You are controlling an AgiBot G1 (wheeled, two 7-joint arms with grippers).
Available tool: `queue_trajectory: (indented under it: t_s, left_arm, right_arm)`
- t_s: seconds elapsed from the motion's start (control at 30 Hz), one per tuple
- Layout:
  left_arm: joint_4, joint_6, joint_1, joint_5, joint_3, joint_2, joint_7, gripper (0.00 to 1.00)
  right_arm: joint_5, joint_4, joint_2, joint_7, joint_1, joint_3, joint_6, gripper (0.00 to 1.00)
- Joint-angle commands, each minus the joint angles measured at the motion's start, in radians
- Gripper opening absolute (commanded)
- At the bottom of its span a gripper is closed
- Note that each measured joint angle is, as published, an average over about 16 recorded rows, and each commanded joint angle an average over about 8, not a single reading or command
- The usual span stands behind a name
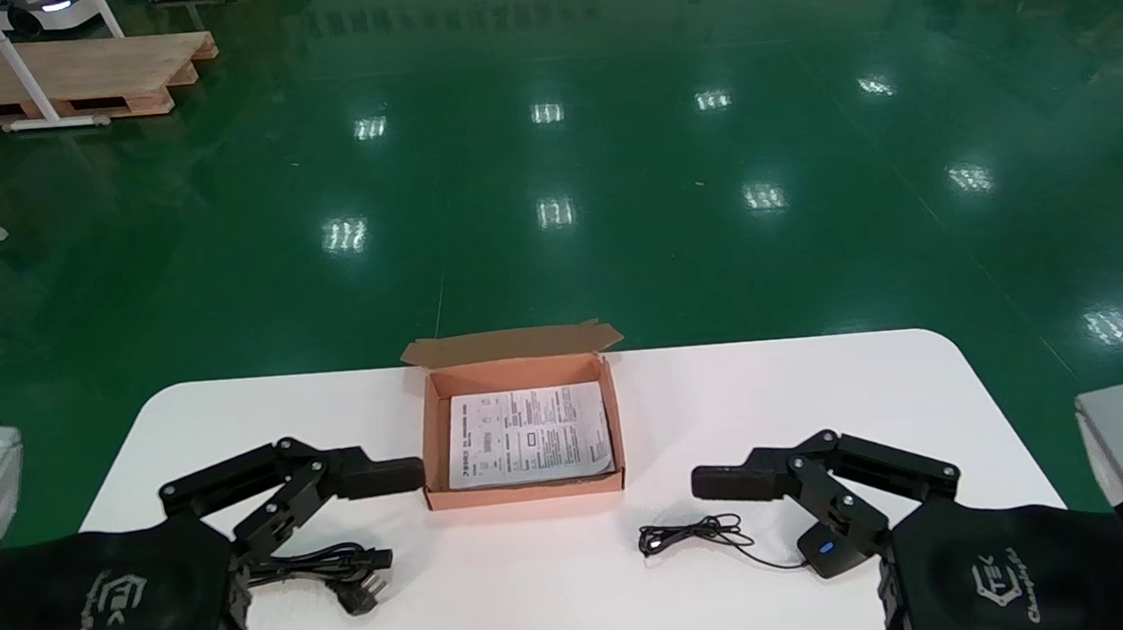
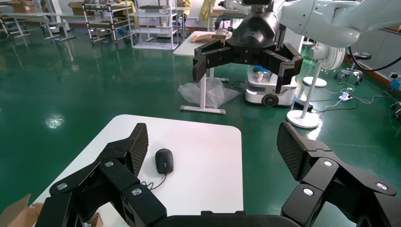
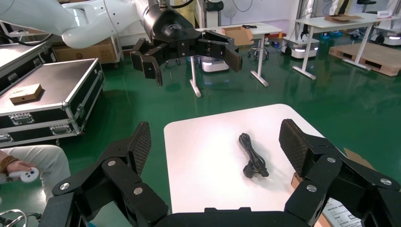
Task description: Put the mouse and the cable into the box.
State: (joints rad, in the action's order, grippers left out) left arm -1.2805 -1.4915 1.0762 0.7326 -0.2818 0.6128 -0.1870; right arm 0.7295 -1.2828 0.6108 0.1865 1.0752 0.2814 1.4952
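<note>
At lower right in the head view, the right gripper (image 3: 215,142) hangs wide open, empty, over the mouse (image 1: 828,550). At lower left, the left gripper (image 2: 213,146) does likewise above the power cable (image 1: 337,568). The box (image 1: 524,491) at centre holds neither, so descending to grasp probably comes next.

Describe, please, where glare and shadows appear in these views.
Head view: ceiling lights glare as bright patches on the glossy floor; the box throws a soft shadow on the table. Left wrist view: one glare patch on the floor, faint shadow beside the mouse. Right wrist view: the cable shows without glare.
</note>
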Motion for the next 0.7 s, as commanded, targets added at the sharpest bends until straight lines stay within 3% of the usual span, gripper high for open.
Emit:
queue_trajectory:
  t_s: [0.03,0.7]
  left_arm:
    - [0.000,0.000,0.000,0.000,0.000,0.000,0.000,1.00]
    - [0.000,0.000,0.000,0.000,0.000,0.000,0.000,1.00]
  right_arm:
    - [0.000,0.000,0.000,0.000,0.000,0.000,0.000,1.00]
    - [0.000,0.000,0.000,0.000,0.000,0.000,0.000,1.00]
